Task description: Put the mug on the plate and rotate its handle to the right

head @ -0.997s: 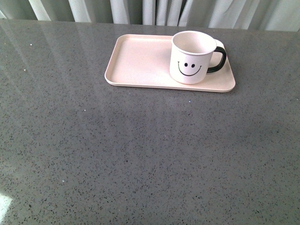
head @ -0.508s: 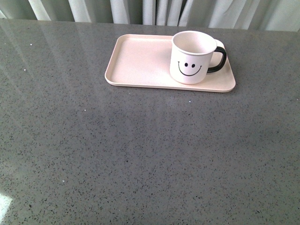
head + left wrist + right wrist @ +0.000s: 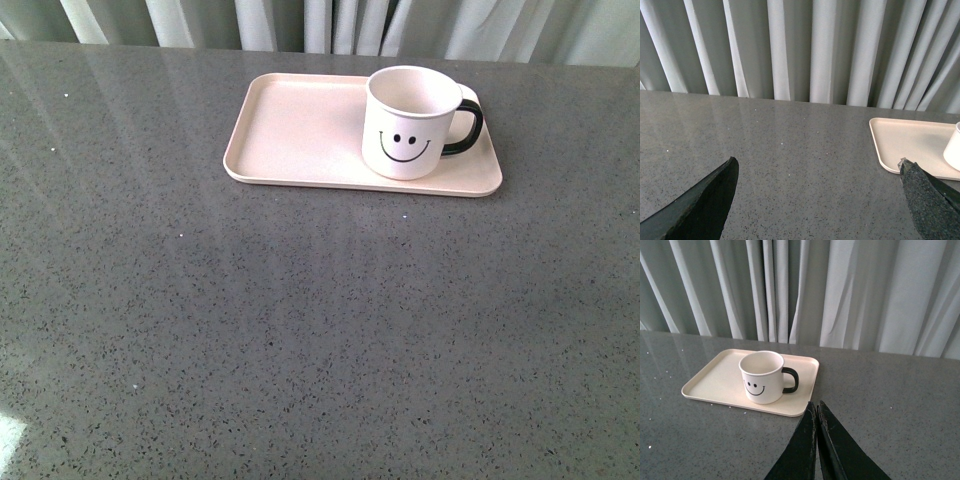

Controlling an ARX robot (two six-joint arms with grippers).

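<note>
The cream-white mug (image 3: 410, 120) with a black smiley face stands upright on the right part of the pale pink plate (image 3: 300, 130). Its black handle (image 3: 468, 128) points right. Neither gripper shows in the front view. In the right wrist view the mug (image 3: 762, 376), its handle (image 3: 791, 380) and the plate (image 3: 715, 380) show ahead of my right gripper (image 3: 816, 406), which is shut, empty and apart from the plate. In the left wrist view my left gripper (image 3: 817, 167) is open and empty over bare table, with the plate's corner (image 3: 900, 145) and the mug's edge (image 3: 954, 150) beside it.
The grey speckled table (image 3: 300, 330) spreads wide in front of the plate. Pale pleated curtains (image 3: 330, 22) hang behind the table's far edge.
</note>
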